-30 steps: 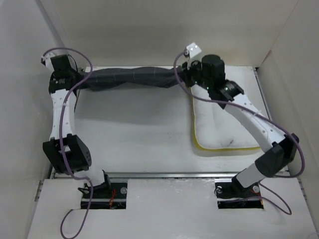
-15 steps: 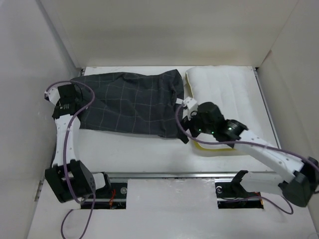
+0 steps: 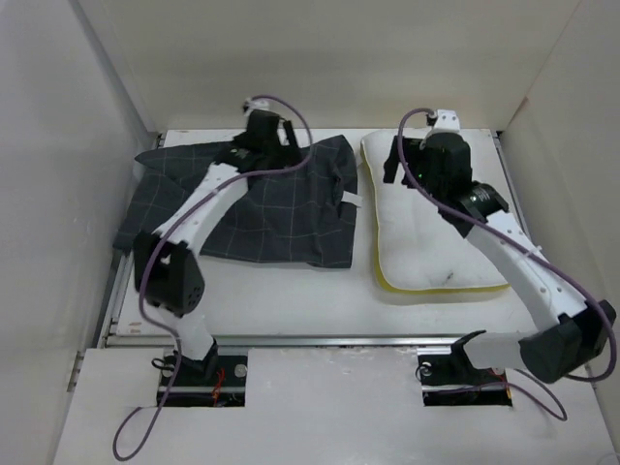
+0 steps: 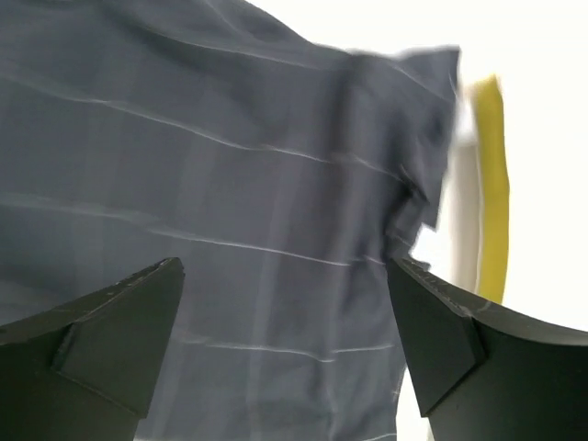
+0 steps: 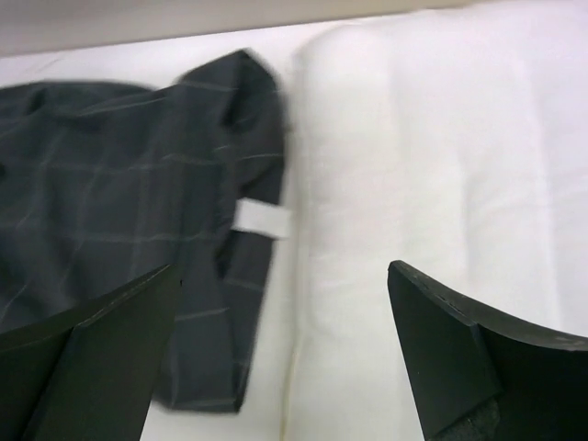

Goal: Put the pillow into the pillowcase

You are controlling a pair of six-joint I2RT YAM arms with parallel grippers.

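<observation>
A dark checked pillowcase (image 3: 281, 213) lies spread flat on the left of the white worktop (image 3: 291, 291). The white pillow (image 3: 436, 232) lies on the right, with yellow trim along its near edge. Their facing edges sit just beside each other. The left gripper (image 4: 283, 268) over the pillowcase and the right gripper (image 5: 283, 268) over the pillow's far end are both spread wide and hold nothing. Bare worktop runs along the near side.

We find the pillowcase (image 3: 242, 208) spread flat on the table's (image 3: 291, 291) left half, its white tag (image 3: 353, 201) facing the pillow (image 3: 436, 242) just beside it. The left gripper (image 3: 265, 143) hangs over the pillowcase's far edge, the right gripper (image 3: 422, 161) over the pillow's far end.
</observation>
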